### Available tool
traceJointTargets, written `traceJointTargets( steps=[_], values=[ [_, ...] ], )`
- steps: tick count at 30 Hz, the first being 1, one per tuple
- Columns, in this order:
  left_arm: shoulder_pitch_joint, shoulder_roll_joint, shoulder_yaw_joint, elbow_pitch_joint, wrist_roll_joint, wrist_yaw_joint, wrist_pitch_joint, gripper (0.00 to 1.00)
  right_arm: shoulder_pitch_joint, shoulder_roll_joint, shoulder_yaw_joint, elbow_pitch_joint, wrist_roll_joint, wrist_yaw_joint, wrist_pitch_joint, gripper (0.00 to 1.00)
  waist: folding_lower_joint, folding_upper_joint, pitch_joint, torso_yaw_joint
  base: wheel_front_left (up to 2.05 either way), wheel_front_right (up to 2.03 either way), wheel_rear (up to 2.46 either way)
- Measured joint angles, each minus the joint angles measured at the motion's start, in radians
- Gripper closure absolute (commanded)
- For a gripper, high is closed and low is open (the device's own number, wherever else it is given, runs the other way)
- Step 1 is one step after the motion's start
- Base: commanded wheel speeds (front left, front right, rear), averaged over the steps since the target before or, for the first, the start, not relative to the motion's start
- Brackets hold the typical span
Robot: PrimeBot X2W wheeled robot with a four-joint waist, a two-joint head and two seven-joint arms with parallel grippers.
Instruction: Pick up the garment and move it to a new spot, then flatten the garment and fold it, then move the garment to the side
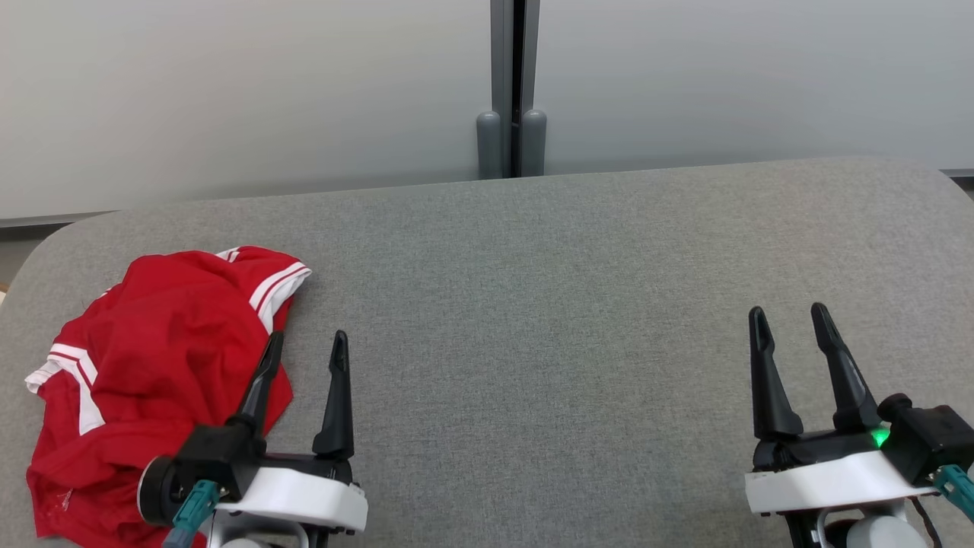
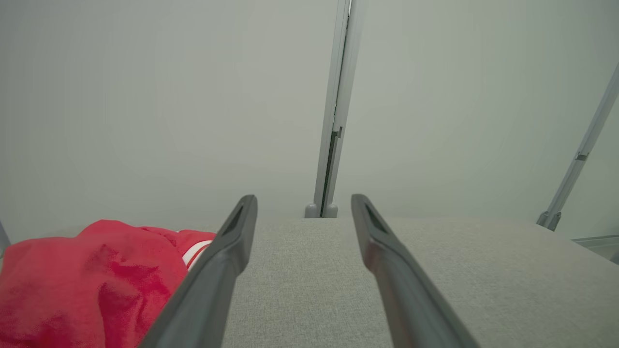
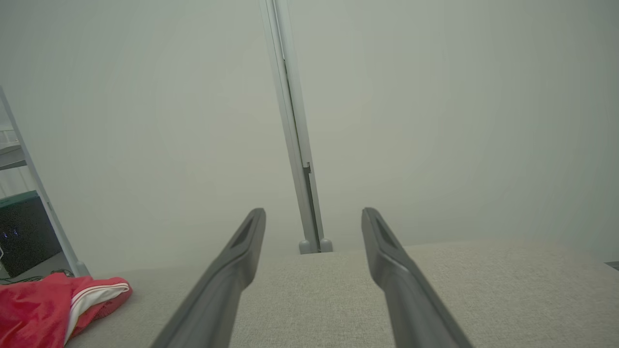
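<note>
Garment (image 1: 152,358) (red, white trim) lay crumpled at the worktop's (image 1: 533,304) left end. L tool (image 1: 307,336) sat at its right edge, jaws wide open, empty; R tool (image 1: 787,308) well apart, likewise open w/ nothing held.

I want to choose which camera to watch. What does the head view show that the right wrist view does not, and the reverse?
Head view adds: the left gripper, open, at the right edge of the crumpled red garment, and a green light on the body of the right gripper.
Right wrist view adds: a dark box and a slanted metal post beyond the table's left end.
Both share: the garment with its white stripes, the grey table, the grey wall post, and the right gripper, open and holding nothing.
</note>
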Motion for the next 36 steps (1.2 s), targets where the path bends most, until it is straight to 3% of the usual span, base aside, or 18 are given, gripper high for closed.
traceJointTargets(
  steps=[9, 19, 36],
  values=[
    [0.033, -0.023, 0.05, 0.093, -0.007, -0.046, -0.017, 0.0, 0.01, 0.0, 0.008, 0.078, 0.01, 0.0, -0.018, 0.0, 0.0, 0.0, -0.015, -0.003, 0.0, 0.0, 0.0],
    [0.033, -0.025, 0.02, 0.123, 0.027, -0.036, -0.036, 0.0, 0.007, 0.0, 0.022, 0.15, 0.026, 0.0, -0.036, 0.0, -0.0001, 0.0, -0.03, 0.0, 0.0, 0.0, 0.0],
    [0.033, -0.025, 0.018, 0.132, 0.052, -0.032, -0.043, 0.0, 0.005, -0.001, 0.028, 0.149, 0.021, 0.0, -0.041, 0.0, 0.0, 0.0, -0.035, 0.037, 0.0, 0.0, 0.0]
  ],
)
